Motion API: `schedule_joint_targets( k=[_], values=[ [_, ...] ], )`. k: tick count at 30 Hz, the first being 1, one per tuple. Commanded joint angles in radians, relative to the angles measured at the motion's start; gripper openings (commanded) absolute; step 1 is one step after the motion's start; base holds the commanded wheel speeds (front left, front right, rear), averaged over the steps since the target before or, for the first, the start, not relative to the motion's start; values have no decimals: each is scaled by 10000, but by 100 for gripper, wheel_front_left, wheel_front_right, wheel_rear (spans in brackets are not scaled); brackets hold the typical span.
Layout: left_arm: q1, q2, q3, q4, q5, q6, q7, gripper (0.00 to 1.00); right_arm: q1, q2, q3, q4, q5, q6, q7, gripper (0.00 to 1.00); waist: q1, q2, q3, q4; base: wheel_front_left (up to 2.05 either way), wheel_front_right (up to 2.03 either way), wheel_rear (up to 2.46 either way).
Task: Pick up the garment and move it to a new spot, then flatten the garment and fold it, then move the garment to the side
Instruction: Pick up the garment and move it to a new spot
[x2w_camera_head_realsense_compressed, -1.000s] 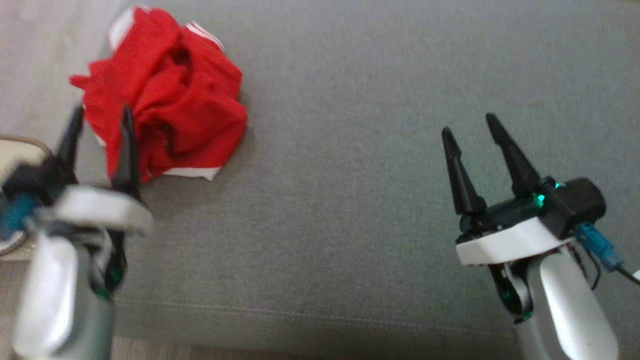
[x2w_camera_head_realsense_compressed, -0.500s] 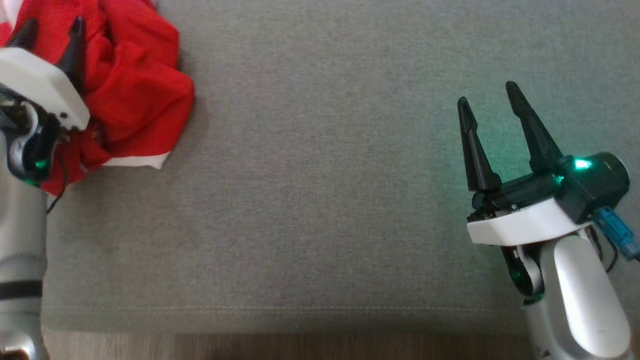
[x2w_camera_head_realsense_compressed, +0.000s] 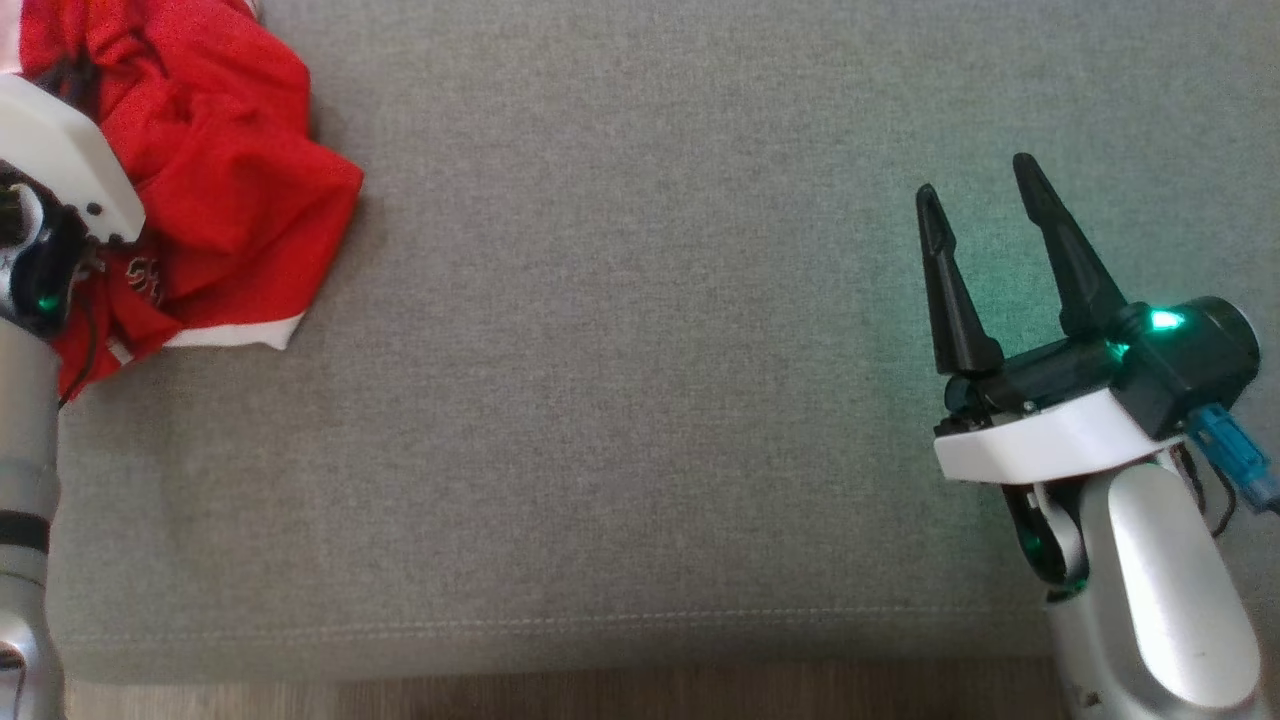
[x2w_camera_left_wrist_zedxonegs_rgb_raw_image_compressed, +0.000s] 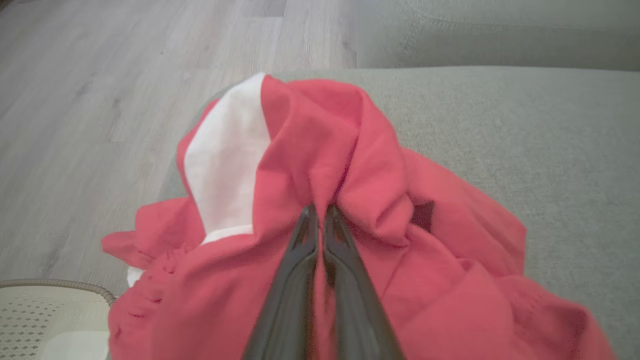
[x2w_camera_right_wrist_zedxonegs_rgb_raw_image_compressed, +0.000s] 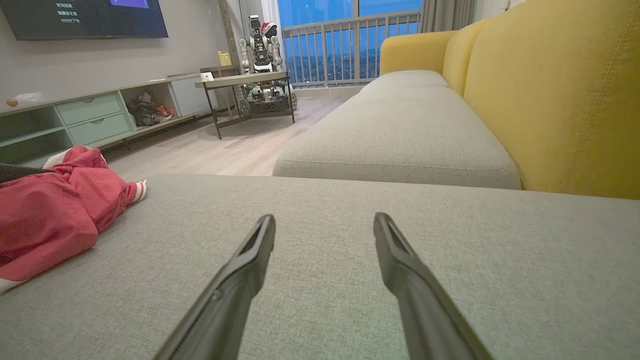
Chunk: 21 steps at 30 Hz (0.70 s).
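Observation:
The garment (x2w_camera_head_realsense_compressed: 210, 160) is a crumpled red piece with white trim, lying at the far left of the grey sofa cushion (x2w_camera_head_realsense_compressed: 640, 400). In the left wrist view my left gripper (x2w_camera_left_wrist_zedxonegs_rgb_raw_image_compressed: 320, 209) is shut, its two dark fingers pinching a raised red fold of the garment (x2w_camera_left_wrist_zedxonegs_rgb_raw_image_compressed: 360, 150). In the head view its white wrist housing (x2w_camera_head_realsense_compressed: 55, 160) rests over the garment's left part. My right gripper (x2w_camera_head_realsense_compressed: 973, 175) hovers open over bare cushion at the right, far from the cloth. The right wrist view shows its spread fingers (x2w_camera_right_wrist_zedxonegs_rgb_raw_image_compressed: 250, 260) with nothing between them and the garment (x2w_camera_right_wrist_zedxonegs_rgb_raw_image_compressed: 55, 210) at the left edge.
The cushion's front seam (x2w_camera_head_realsense_compressed: 600, 628) and wooden floor (x2w_camera_head_realsense_compressed: 600, 695) run along the bottom. A pale woven basket (x2w_camera_left_wrist_zedxonegs_rgb_raw_image_compressed: 50, 310) sits on the floor beside the garment. A yellow sofa back (x2w_camera_right_wrist_zedxonegs_rgb_raw_image_compressed: 560, 100) rises at the right; a cabinet (x2w_camera_right_wrist_zedxonegs_rgb_raw_image_compressed: 90, 117) and table (x2w_camera_right_wrist_zedxonegs_rgb_raw_image_compressed: 245, 82) stand across the room.
The head camera has shifted. My left gripper has reached forward into the garment and closed on a fold. The right gripper stays open.

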Motion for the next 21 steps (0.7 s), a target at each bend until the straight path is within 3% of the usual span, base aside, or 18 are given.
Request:
schedule_joint_targets(
  k=[1, 13, 16, 21],
  values=[
    [-481, 704, 281, -219, -18, 16, -313, 0, -100, 24, 229, -249, 60, -2, -73, 100, -1, 0, -128, 48, 0, 0, 0],
    [-297, 537, 891, -898, -289, 397, -3455, 0, 235, 24, 395, 392, 470, -2, -132, 100, -1, 0, -1792, 366, 0, 0, 0],
    [-57, 474, 1076, -1734, -422, 540, -3926, 0, 393, 24, 482, 558, 656, -2, -140, 100, -1, 0, -2345, 364, 0, 0, 0],
    [448, 282, 1022, -3180, -563, 616, -3841, 0, 504, 24, 490, 586, 847, -2, -144, 100, -1, 0, -2855, 185, 0, 0, 0]
  ],
)
